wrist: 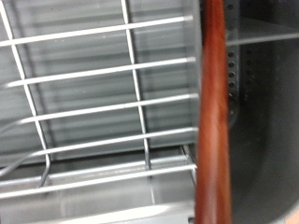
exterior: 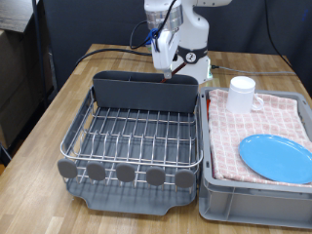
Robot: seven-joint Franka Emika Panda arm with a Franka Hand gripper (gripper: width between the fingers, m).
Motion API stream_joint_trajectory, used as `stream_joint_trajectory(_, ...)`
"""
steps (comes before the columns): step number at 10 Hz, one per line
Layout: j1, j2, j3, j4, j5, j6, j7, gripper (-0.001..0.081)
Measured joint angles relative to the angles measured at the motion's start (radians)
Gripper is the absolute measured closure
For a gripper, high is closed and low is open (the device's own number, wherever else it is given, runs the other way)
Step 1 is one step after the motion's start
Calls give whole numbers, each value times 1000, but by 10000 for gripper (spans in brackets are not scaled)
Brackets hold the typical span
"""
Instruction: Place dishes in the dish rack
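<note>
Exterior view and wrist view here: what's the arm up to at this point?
The gripper is over the dark grey utensil caddy at the back of the dish rack. The wrist view shows the wooden spoon running along the fingers, right beside the caddy. The white cup and light-blue plate sit on the checked cloth over the grey bin, not yet racked.

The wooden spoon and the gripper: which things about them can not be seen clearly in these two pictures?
- Wooden spoon: in the wrist view only a blurred stretch of handle shows; both ends are cut off by the picture's edges.
- Gripper: in the exterior view it is small, over the utensil caddy; its fingers cannot be made out.
- Caddy's inside: hidden in the exterior view by its own wall.
- Dish rack: its far corner is behind the caddy.
</note>
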Motion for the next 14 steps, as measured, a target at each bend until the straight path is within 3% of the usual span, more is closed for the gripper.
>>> stream_joint_trajectory(3, 13, -54, 74, 40, -34, -63, 31, 3)
stream_joint_trajectory(5, 67, -49, 113, 79, -34, -75, -48, 3)
stream_joint_trajectory(6, 87, -26, 107, 98, -34, -87, -106, 3)
stream_joint_trajectory(8, 83, -24, 111, 102, -47, -81, -85, 3)
stream_joint_trajectory(14, 139, 136, 203, 300, -85, -77, -184, 3)
